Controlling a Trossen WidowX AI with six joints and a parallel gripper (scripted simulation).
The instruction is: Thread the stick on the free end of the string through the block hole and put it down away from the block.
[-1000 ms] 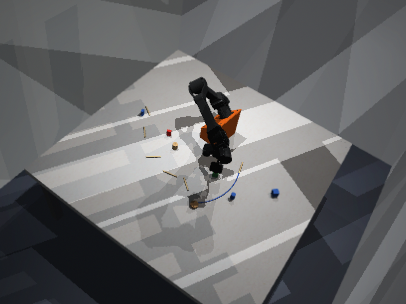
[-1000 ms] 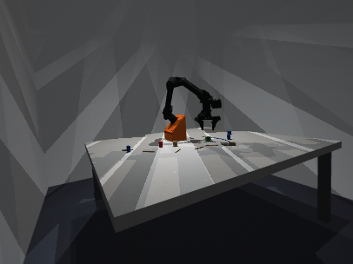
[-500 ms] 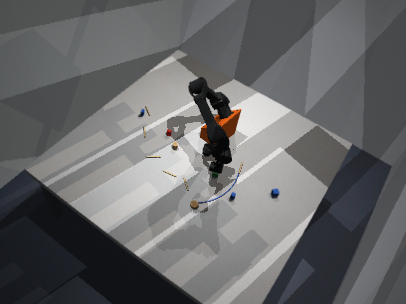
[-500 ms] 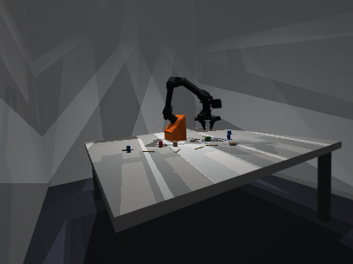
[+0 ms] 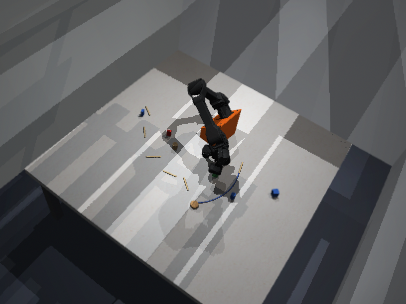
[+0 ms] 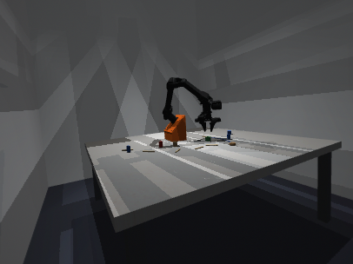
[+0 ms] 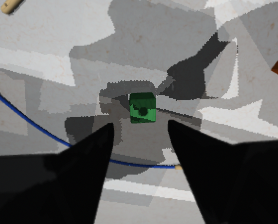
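The small green block point(image 7: 142, 108) with a hole in its top face lies on the table, just beyond my fingertips in the wrist view. It also shows in the exterior view point(image 6: 208, 139). My gripper point(image 7: 140, 126) hangs above it, part open, with nothing between the fingers. The blue string point(image 7: 35, 127) runs under the fingers, and the start of its stick point(image 7: 177, 167) shows at the right finger. In the top view the string point(image 5: 220, 194) curves from the round button point(image 5: 194, 204) to the stick point(image 5: 240, 167), to the right of my gripper point(image 5: 215, 169).
Several loose sticks point(image 5: 169, 173) lie left of the arm, and another shows at the wrist view's top left point(image 7: 11, 6). Blue cubes point(image 5: 275, 192) point(image 5: 233, 195) point(image 5: 142, 112), a red piece point(image 5: 169, 132) and a brown piece point(image 5: 174, 146) are scattered around. The orange arm base point(image 5: 220, 125) stands behind.
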